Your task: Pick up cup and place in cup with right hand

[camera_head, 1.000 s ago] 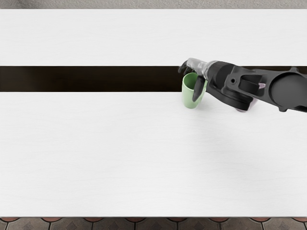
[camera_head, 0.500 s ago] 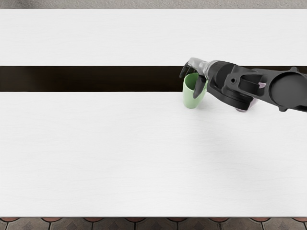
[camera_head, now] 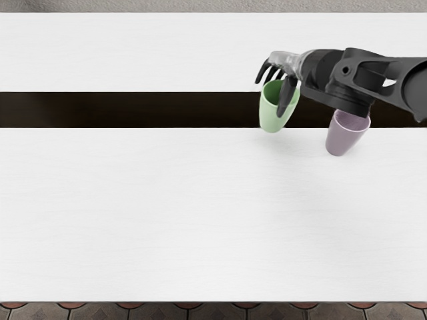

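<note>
One green cup (camera_head: pixel 268 117), head view, is clamped in the right hand (camera_head: pixel 285 64), apparently clear of the desk (camera_head: pixel 167 213); the purple cup (camera_head: pixel 341 140), its likely target, lies rightward and nearer the picture's lower edge.

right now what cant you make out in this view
- Head view: part of the purple cup's rim, covered by the right hand's arm.
- Head view: the green cup's bottom inside, hidden by its wall and a finger.
- Head view: the right arm's far end, cut off by the right edge.
</note>
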Motion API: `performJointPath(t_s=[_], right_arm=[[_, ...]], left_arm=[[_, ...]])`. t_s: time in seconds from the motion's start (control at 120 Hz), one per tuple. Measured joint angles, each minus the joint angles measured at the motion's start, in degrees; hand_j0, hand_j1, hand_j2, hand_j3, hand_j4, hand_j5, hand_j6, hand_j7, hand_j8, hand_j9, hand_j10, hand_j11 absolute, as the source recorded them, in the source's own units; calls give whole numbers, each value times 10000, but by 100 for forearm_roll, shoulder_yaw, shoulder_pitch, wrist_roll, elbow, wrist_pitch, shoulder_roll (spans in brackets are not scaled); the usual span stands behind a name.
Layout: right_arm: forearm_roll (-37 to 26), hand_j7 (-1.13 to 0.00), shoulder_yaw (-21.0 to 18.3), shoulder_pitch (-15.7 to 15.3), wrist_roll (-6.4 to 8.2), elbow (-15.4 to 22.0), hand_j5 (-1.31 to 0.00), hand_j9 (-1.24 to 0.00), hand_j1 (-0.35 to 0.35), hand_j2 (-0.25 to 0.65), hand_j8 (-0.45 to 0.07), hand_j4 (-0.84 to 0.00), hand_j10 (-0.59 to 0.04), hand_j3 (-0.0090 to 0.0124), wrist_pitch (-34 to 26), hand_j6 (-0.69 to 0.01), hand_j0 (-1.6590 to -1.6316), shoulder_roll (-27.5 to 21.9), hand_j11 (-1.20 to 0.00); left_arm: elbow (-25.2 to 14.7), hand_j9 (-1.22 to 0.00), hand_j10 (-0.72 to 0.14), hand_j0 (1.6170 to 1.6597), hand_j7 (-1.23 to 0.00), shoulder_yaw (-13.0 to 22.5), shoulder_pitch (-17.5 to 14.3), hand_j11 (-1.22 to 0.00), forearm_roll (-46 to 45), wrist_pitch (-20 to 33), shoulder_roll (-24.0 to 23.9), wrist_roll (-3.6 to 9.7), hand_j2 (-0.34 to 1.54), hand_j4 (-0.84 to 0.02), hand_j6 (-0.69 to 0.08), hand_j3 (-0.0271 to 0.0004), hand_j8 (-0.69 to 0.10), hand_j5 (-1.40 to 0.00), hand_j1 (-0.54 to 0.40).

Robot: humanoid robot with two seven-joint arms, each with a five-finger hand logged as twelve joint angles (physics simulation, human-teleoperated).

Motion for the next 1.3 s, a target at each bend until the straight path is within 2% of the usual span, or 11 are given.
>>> performJointPath(t_s=[0.25, 0.258, 0.275, 0.367, 0.65, 0.683, 0.717, 0.725, 0.742, 0.908, 1.3], right_arm=[[365, -5920, 3, 540, -1, 494, -6237, -6000, 1183, 1785, -3108, -4281, -3511, -1, 552, -4336, -16581, -974, -5920], [372, -5920, 4, 553, -1, 513, -6239, -5988, 1186, 1787, -3104, -4279, -3511, -8, 569, -4376, -16580, -1012, -5911], [389, -5920, 4, 580, -1, 548, -6245, -5976, 1185, 1799, -3115, -4273, -3517, -1, 599, -4355, -16581, -1087, -5909], [477, -5922, 4, 708, -2, 696, -6235, -5922, 1241, 1977, -3145, -4272, -3494, 1, 761, -4361, -16581, -1444, -5899], [550, -5936, 6, 851, -2, 1075, -6237, -6016, 1626, 3142, -3148, -4263, -3529, -1, 1038, -4397, -16582, -2310, -5890], [549, -5934, 7, 853, -2, 1097, -6232, -6010, 1706, 3268, -3118, -4265, -3515, 6, 1056, -4365, -16583, -2379, -5888], [547, -5932, 7, 854, -2, 1113, -6179, -5966, 1794, 3506, -3142, -4305, -3504, -12, 1068, -4413, -16581, -2434, -5853], [547, -5932, 6, 854, -2, 1116, -6170, -5956, 1802, 3565, -3114, -4310, -3553, 0, 1072, -4390, -16582, -2447, -5853], [546, -5931, 6, 853, -2, 1122, -6157, -5957, 1841, 3642, -3199, -4321, -3569, 4, 1077, -4378, -16582, -2473, -5858], [534, -5926, 6, 821, -3, 1147, -6073, -5975, 1375, 2362, -3196, -4413, -3550, -5, 1099, -4381, -16576, -2615, -5904], [487, -5923, 2, 602, -3, 1121, -5971, -5951, 1143, 1933, -3278, -4516, -3631, -3, 1052, -4456, -16574, -2696, -5884]], left_arm=[[0, -1, -2, 16581, -1, 0, 0, 0, 0, 0, 0, 0, -1, -3, -4, 0, -3, -1, 3490], [0, 0, -2, 16581, -1, 0, 0, 0, 0, 0, 0, 0, -1, -3, -4, 0, -3, -1, 3490], [0, 0, -2, 16581, -1, 0, 0, 0, -1, 0, 0, 0, -1, -3, -4, 0, -3, -1, 3490], [0, 0, -2, 16581, 0, 0, 0, 0, 0, 0, 0, 0, -1, -3, -3, 0, -3, 0, 3491], [0, 1, -1, 16581, 1, 0, 0, 1, 0, 0, 0, 0, -2, -3, -3, 1, -3, 1, 3491], [0, 1, -1, 16581, 1, 0, 0, 1, 0, 0, 0, 0, -2, -3, -3, 1, -3, 1, 3491], [0, 1, -1, 16581, 1, 0, 0, 1, -1, 0, 0, -1, -2, -3, -3, 1, -3, 1, 3491], [0, 1, -1, 16581, 1, 0, 0, 1, -1, 0, 0, -1, -2, -3, -3, 1, -3, 1, 3491], [0, 1, -1, 16581, 1, 0, 0, 2, -1, 0, 0, 0, -2, -3, -3, 1, -3, 1, 3491], [0, 0, -2, 16581, 0, 0, 0, 0, -1, 0, 0, 0, -1, -3, -4, 0, -3, 0, 3490], [0, -1, -3, 16581, -1, 0, 0, -1, 0, 0, 0, 0, 0, -3, -4, 0, -4, -1, 3490]])
